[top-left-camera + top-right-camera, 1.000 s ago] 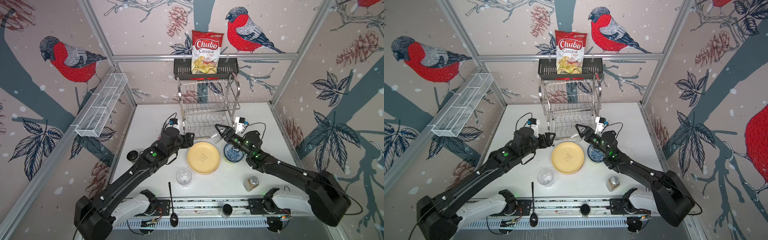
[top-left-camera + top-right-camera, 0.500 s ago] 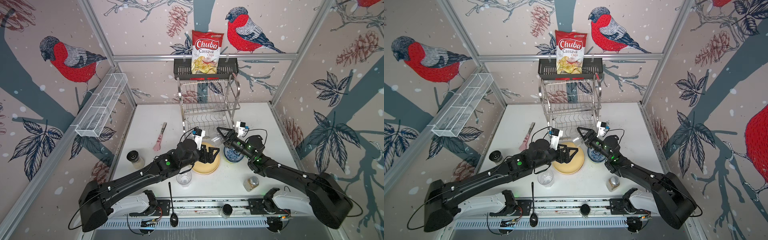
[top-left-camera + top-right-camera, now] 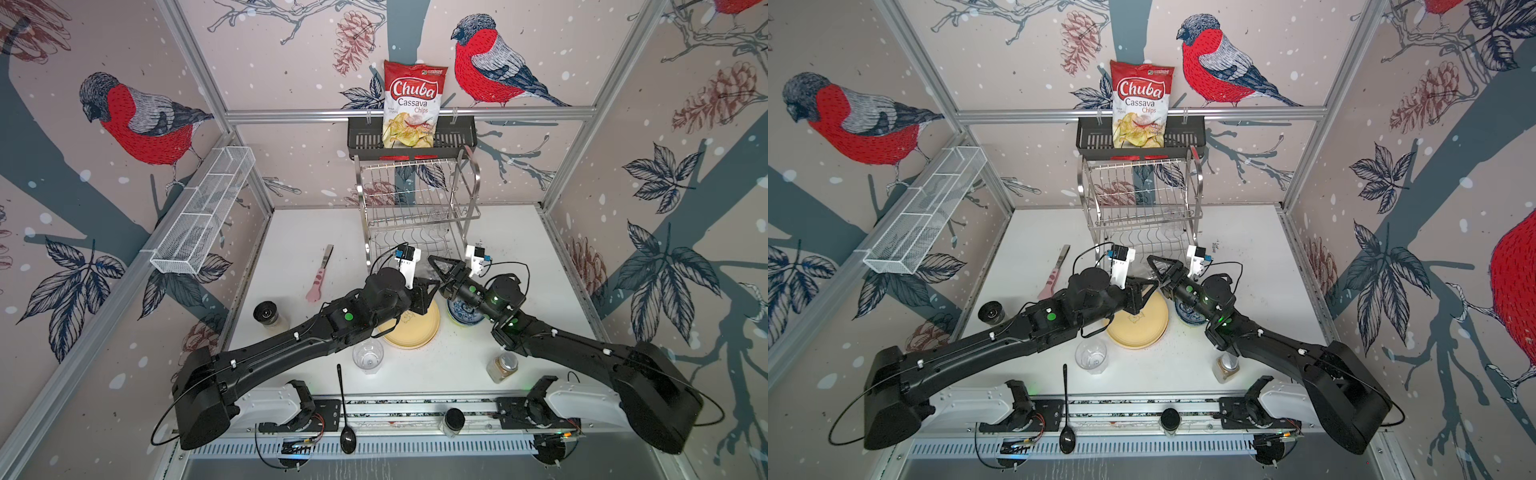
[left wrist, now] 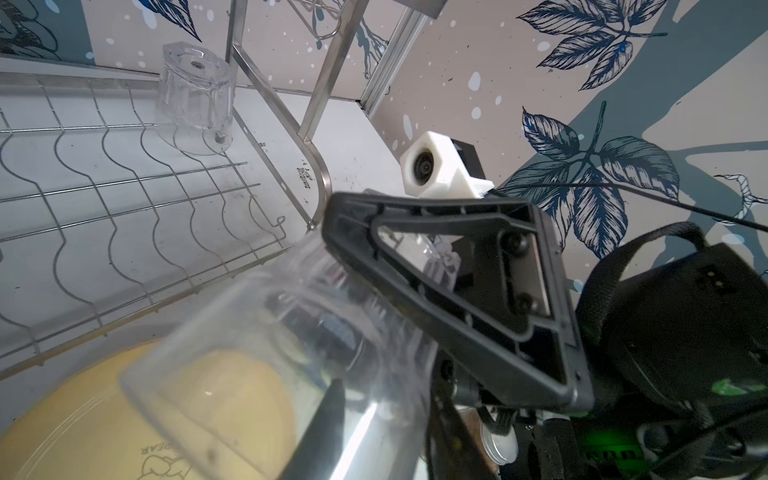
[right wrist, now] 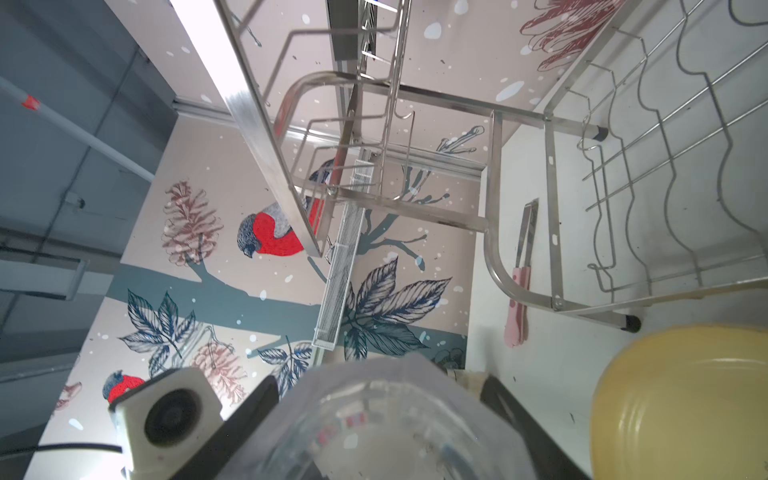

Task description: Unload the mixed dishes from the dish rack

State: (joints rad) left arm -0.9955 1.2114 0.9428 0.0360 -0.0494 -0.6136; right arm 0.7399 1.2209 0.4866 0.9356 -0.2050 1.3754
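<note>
At mid-frame in a top view, the right hand point(image 3: 435, 266) clamps a clear tumbler point(image 5: 395, 419) just in front of the dish rack point(image 3: 415, 199). It seems to be offering it to the left hand point(image 3: 430, 291), whose grip I cannot tell.

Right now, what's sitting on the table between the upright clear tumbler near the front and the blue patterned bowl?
The yellow plate lies flat between the tumbler and the bowl; both top views show it.

The left wrist view blurs the near tumbler point(image 4: 249, 328) and crops the yellow plate point(image 4: 62, 424).
</note>
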